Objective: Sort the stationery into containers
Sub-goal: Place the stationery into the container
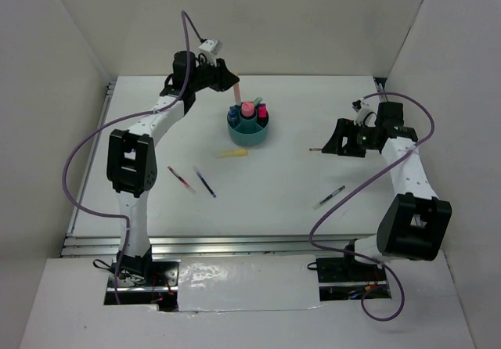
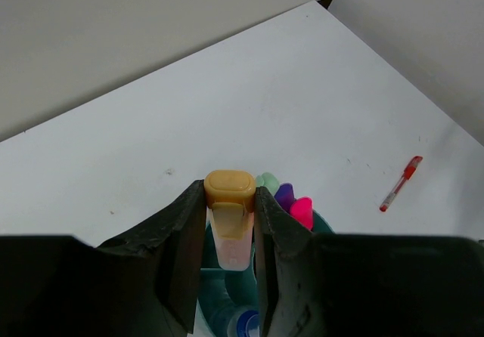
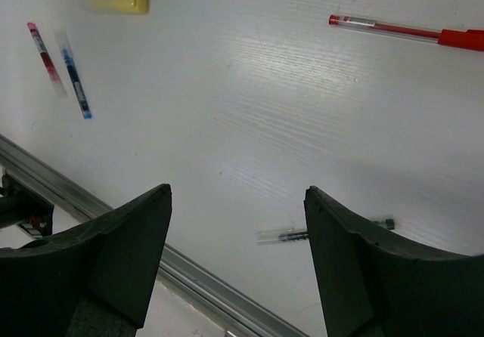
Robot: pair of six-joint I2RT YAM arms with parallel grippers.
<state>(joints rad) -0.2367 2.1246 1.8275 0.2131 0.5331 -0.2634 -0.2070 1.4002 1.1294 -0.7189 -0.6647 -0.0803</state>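
My left gripper (image 1: 232, 81) is shut on an orange marker (image 1: 237, 95) and holds it upright just above the back left of the round teal organizer (image 1: 249, 136). In the left wrist view the jaws (image 2: 229, 190) clamp the marker's cap (image 2: 229, 189) over the organizer's rim (image 2: 324, 222). Pink (image 2: 302, 211), purple (image 2: 284, 196) and green (image 2: 268, 180) markers and a blue-capped bottle (image 2: 246, 323) stand inside. My right gripper (image 1: 329, 145) is open and empty above the table (image 3: 237, 192). A red pen (image 3: 408, 32) lies beyond it and a black pen (image 3: 325, 233) beneath it.
A yellow marker (image 1: 232, 152) lies just in front of the organizer. A red pen (image 1: 181, 179) and a blue pen (image 1: 205, 182) lie side by side front left. The black pen (image 1: 329, 197) lies front right. White walls enclose the table.
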